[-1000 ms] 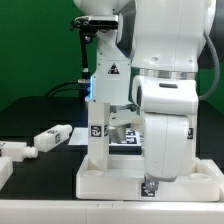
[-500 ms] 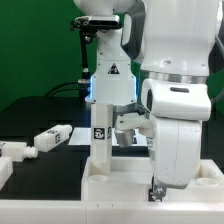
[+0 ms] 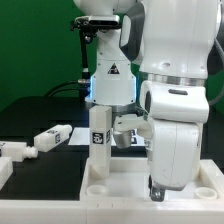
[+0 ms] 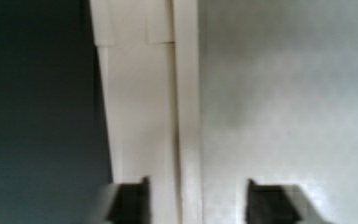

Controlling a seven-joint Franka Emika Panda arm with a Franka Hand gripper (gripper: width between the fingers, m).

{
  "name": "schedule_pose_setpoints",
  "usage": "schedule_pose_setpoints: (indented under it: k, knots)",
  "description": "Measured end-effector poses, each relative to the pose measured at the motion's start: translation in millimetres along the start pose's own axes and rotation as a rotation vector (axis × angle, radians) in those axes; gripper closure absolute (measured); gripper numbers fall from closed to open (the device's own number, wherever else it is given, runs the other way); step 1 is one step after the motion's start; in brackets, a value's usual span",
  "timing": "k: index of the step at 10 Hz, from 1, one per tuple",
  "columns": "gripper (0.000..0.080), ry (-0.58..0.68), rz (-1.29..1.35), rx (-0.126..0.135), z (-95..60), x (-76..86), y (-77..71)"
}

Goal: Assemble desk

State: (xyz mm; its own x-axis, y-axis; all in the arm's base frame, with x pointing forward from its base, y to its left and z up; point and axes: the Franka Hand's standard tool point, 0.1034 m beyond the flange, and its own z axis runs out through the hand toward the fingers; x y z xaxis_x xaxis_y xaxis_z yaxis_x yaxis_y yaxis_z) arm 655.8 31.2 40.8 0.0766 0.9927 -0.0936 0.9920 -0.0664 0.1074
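Black table [image 3: 30,118] bears flat rimmed white tabletop [image 3: 120,183], square-section leg [image 3: 98,150] upright.

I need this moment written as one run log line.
task: desk assembly | leg: upright on tabletop | end effector: low at tabletop, grip unclear | loose leg: lying at exterior view's left

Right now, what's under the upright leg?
The tabletop, at its corner toward the exterior view's left. The leg covers its own footing, so any hole or peg there cannot be seen.
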Motion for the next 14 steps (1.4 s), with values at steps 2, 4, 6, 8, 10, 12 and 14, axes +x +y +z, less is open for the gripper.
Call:
schedule_pose_setpoints:
  k: [2, 4, 6, 8, 10, 12, 14]
  knots:
    - [0.0295, -0.016, 0.068, 0.029, -31.1, -19.0, 3.8]
    - [0.0197, -0.024, 0.257, 0.019, -48.3, -35.5, 10.4]
    - [0.0152, -0.026, 0.399, 0.022, -45.5, -33.7, 8.7]
    - [0.015, -0.027, 0.517, 0.021, -45.3, -33.9, 8.6]
    - [0.015, -0.024, 0.671, 0.046, -51.0, -45.6, 6.7]
    - [0.015, -0.023, 0.854, 0.093, -76.6, -86.7, 0.2]
    - [0.015, -0.03, 1.018, 0.081, -74.0, -90.5, 9.0]
